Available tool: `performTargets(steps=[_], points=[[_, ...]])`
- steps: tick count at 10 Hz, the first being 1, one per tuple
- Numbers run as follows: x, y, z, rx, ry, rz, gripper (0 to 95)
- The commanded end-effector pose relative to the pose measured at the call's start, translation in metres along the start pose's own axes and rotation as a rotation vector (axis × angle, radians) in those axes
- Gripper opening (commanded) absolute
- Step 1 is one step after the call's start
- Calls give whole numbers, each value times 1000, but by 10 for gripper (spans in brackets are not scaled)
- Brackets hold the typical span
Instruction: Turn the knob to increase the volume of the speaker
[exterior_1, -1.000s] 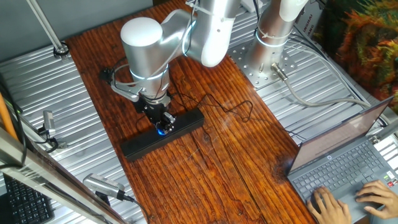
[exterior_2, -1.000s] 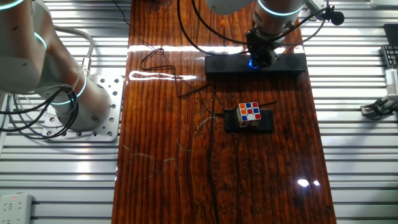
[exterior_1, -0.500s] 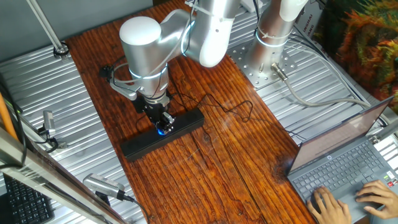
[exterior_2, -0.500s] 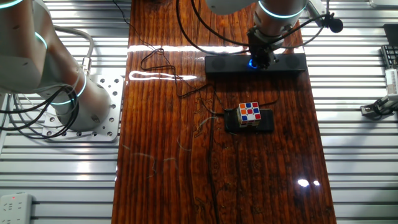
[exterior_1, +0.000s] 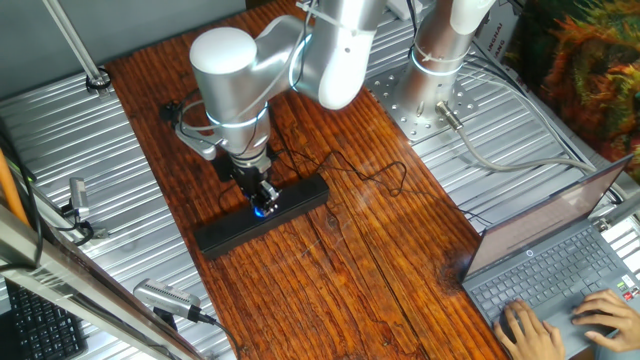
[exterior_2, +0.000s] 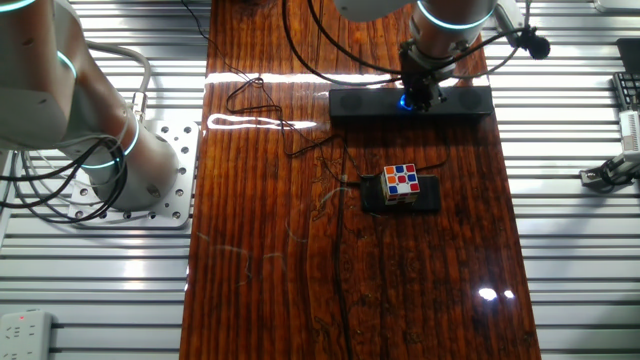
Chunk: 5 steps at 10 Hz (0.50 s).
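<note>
The speaker is a long, slim black bar lying across the wooden surface, toward the far end in the other fixed view. The knob sits midway along it; only a patch of its blue glow shows beneath the hand. The hand is planted straight down on the knob, fingers closed around it as far as the blue light lets me judge.

Versus 1.0 s ago: the speaker has not shifted. The wrist has rotated slightly about its vertical axis; the side-mounted fitting and the black hand body sit at a different angle in both views. The blue glow stays in the same spot.

Materials: surface is dark red-brown wood with strong lengthwise grain and a glossy finish. Speaker casing is matte black, rectangular. A thin black cable loops loosely over the wood. A multicoloured cube rests on a small black oblong pad, well apart from the speaker. Arm links are smooth silver-white cylinders.
</note>
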<state>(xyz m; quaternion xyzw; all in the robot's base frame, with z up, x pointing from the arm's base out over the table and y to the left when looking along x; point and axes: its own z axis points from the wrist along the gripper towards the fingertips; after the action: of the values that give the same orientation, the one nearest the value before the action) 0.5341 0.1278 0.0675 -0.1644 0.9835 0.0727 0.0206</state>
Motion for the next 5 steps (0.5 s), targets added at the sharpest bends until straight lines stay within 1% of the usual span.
performTargets(steps=[1, 5], points=[[0, 0, 0, 0, 7, 31, 0], [0, 0, 0, 1, 11, 85, 0]])
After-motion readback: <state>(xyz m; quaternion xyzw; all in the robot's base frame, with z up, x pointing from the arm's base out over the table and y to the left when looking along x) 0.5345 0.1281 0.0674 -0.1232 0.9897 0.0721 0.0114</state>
